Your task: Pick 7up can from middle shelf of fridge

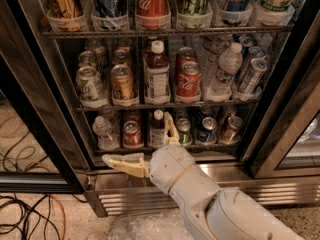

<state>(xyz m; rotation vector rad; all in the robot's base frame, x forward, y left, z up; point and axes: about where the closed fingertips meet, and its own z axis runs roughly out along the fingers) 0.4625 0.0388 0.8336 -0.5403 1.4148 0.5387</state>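
The 7up can [90, 84], silver-white with green lettering, stands at the left end of the middle shelf [165, 104] of the fridge [44, 115], in a clear cup. My gripper [145, 146] is below it and to its right, in front of the lower rack and clear of the can. Its cream fingers are spread wide, one pointing left [122, 163] and one pointing up [170, 129], with nothing between them.
Right of the 7up can stand a gold-brown can [122, 82], a bottle [157, 74], a red Coca-Cola can [188, 80], a water bottle [226, 69] and more cans. The lower rack holds several cans and bottles. Cables [30, 214] lie on the floor at left.
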